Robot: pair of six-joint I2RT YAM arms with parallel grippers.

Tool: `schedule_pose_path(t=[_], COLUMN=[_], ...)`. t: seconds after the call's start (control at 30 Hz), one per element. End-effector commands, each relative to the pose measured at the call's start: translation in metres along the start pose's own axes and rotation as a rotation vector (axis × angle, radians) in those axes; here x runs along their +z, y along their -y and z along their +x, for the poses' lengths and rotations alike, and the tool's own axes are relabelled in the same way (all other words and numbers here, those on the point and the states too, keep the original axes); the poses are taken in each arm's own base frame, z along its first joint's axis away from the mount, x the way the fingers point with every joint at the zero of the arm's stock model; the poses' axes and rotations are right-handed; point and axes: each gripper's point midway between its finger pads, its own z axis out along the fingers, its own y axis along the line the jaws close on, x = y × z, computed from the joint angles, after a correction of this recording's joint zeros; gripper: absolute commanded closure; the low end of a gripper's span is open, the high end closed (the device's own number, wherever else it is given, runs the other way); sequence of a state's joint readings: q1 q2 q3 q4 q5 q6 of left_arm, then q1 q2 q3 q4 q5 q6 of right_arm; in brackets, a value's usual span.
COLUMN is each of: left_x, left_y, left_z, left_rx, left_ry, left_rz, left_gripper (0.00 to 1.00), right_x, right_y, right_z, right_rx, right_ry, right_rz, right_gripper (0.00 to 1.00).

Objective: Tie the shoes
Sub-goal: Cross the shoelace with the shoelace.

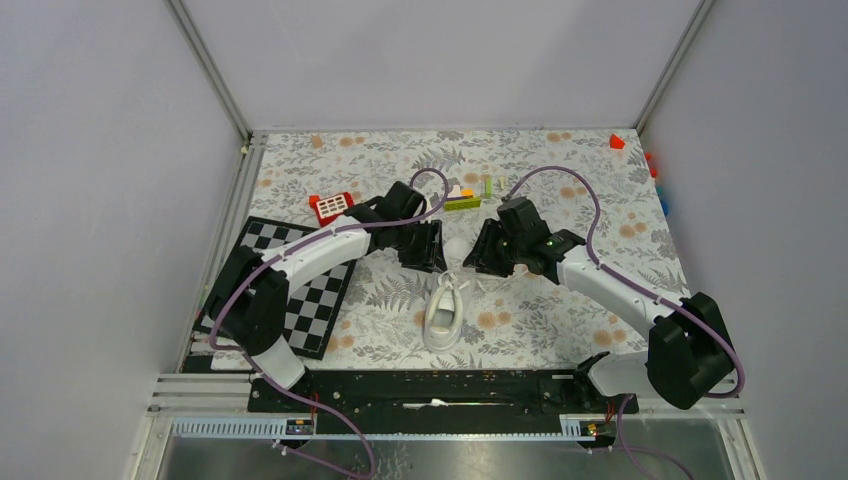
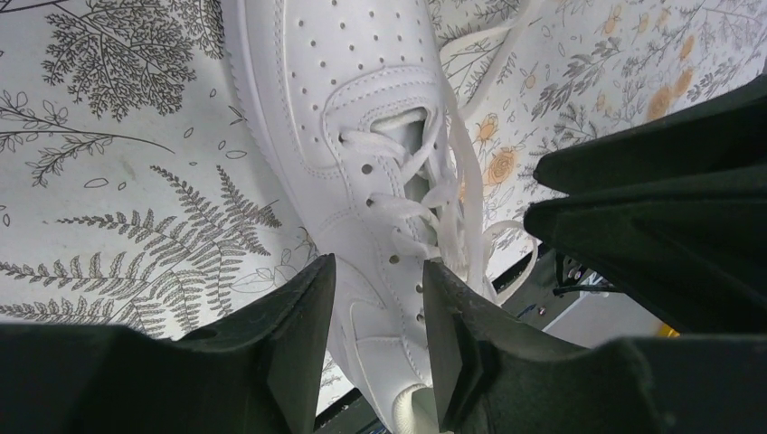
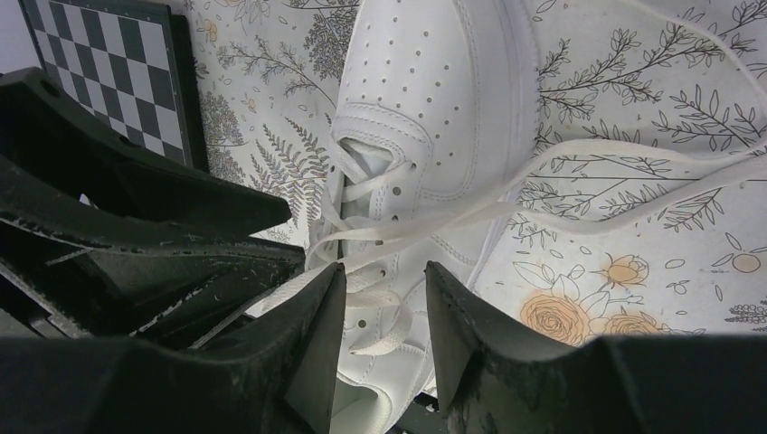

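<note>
The white shoe lies on the flowered table, just beyond the arm bases and between the two arms, lengthwise from near to far. Its laces are untied (one strand trails off across the cloth). Over the far half of the shoe, the left gripper and right gripper hang close together, facing each other. Each has its jaws a moderate way apart with nothing pinched, and the shoe shows through both gaps. A chessboard lies to the left. Farther back are a red toy and some small coloured blocks.
</note>
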State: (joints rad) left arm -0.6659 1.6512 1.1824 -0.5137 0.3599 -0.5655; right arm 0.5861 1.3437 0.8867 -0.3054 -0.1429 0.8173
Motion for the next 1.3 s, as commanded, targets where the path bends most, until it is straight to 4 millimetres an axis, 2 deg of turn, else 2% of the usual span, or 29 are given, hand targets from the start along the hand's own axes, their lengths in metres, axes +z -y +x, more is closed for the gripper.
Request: schedule_pose_path(t=[0.0, 0.33, 0.67, 0.97, 1.27], left_x=[-0.021, -0.03, -0.028, -0.018, -0.004], left_y=[0.021, 0.035, 0.052, 0.058, 0.062], left_z=[-0.013, -0.02, -0.02, -0.016, -0.021], left_rx=[0.061, 0.076, 0.079, 0.089, 0.084], left_ry=[0.055, 0.08, 0.072, 0.044, 0.031], left_rz=[0.056, 0.085, 0.144, 0.152, 0.151], left_gripper=[0.56, 0.55, 0.52, 0.53, 0.59], right_x=[-0.005, -0.006, -0.007, -0.006, -0.007], right_y=[-0.006, -0.003, -0.003, -0.001, -0.001], right_z=[-0.006, -0.005, -0.005, -0.003, -0.003], right_rx=[0.001, 0.0, 0.001, 0.002, 0.002], right_ry=[0.023, 0.023, 0.024, 0.02, 0.022], right_rz=[-0.016, -0.009, -0.01, -0.008, -0.01], right_gripper=[0.55, 0.55, 0.55, 0.55, 0.55])
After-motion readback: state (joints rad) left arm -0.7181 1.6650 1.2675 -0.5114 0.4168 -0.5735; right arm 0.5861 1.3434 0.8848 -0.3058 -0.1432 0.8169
